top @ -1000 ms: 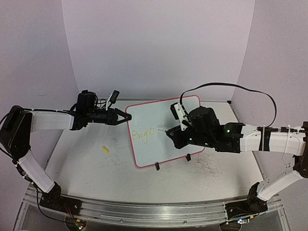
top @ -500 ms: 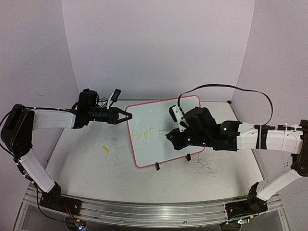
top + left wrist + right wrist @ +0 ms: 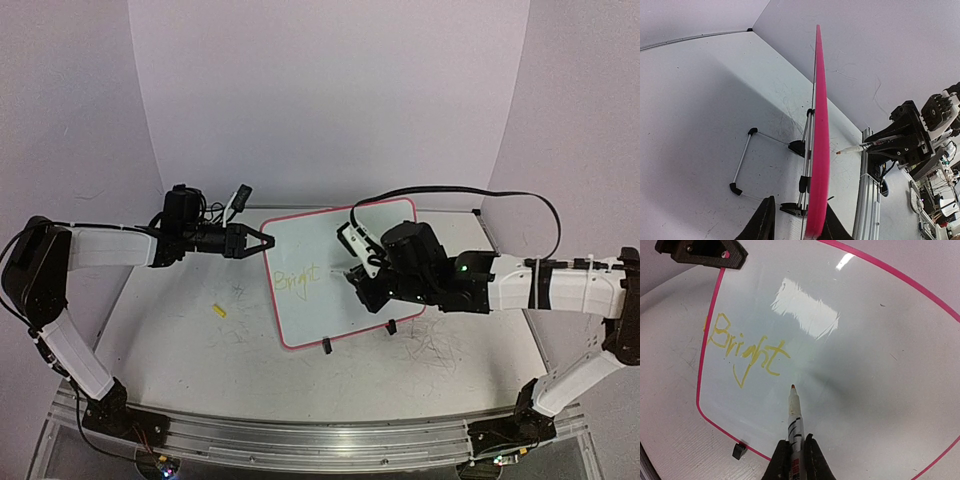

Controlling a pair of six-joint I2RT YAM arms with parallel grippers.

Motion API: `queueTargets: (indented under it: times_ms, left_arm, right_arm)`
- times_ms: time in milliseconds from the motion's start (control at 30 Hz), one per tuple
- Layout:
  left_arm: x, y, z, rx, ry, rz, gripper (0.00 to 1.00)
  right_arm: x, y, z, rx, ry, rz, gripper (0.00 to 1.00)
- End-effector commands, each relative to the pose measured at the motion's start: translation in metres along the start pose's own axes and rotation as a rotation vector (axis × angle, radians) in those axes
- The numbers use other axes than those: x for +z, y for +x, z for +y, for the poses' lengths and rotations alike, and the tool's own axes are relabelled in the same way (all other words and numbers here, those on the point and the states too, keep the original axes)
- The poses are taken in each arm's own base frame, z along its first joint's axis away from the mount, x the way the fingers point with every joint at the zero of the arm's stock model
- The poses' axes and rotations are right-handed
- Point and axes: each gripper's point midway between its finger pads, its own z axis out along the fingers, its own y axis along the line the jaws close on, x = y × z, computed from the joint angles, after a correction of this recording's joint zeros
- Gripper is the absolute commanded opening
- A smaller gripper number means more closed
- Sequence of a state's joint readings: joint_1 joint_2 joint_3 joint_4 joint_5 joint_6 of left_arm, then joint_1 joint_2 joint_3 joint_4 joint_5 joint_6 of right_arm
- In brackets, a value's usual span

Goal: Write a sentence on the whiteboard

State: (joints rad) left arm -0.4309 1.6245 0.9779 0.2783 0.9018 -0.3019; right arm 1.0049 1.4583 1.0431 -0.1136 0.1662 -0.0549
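Note:
The whiteboard (image 3: 345, 290) stands tilted on a wire stand at the table's middle, white with a pink rim (image 3: 707, 330). Only the yellow word "Bright" (image 3: 747, 352) of the sentence is on it; it also shows in the top view (image 3: 297, 277). My right gripper (image 3: 794, 452) is shut on a marker (image 3: 795, 417). The marker's tip points at the board just right of the word and looks slightly off the surface. My left gripper (image 3: 264, 241) is open and straddles the board's left edge. In the left wrist view the rim (image 3: 819, 125) runs edge-on between its jaws, against the right one.
A small yellow cap (image 3: 219, 311) lies on the table left of the board. Black clips (image 3: 327, 346) sit on the board's near edge. The wire stand (image 3: 747, 155) is behind the board. Grey scribbles (image 3: 432, 350) mark the table at the right. Walls enclose the back and sides.
My right gripper has shifted a little left and away with the marker, its wrist turning. My left gripper moved slightly right at the board's edge, then held still.

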Motion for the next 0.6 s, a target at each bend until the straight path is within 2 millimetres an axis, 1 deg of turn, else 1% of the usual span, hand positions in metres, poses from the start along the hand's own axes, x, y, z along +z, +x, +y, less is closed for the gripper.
queueTargets:
  times_ms: [0,200,367,500,567]
  left_arm:
    - [0.002,-0.006,0.0,0.029,0.006,-0.005,0.25]
    - [0.003,-0.003,-0.005,0.025,0.016,0.001,0.18]
    - [0.002,-0.001,-0.005,0.041,0.013,0.001,0.14]
    - [0.003,0.002,-0.005,0.043,0.014,0.006,0.11]
    - [0.004,0.003,-0.005,0.049,0.014,0.008,0.09]
  right_arm:
    - [0.005,-0.016,-0.005,-0.061,0.03,-0.056,0.0]
    - [-0.002,-0.016,-0.018,-0.012,0.076,-0.078,0.0]
    - [0.004,-0.013,-0.01,-0.011,0.038,-0.066,0.0]
    - [0.006,-0.015,-0.014,-0.004,0.065,-0.071,0.0]
    - [0.008,-0.015,-0.01,-0.011,0.046,-0.069,0.0]
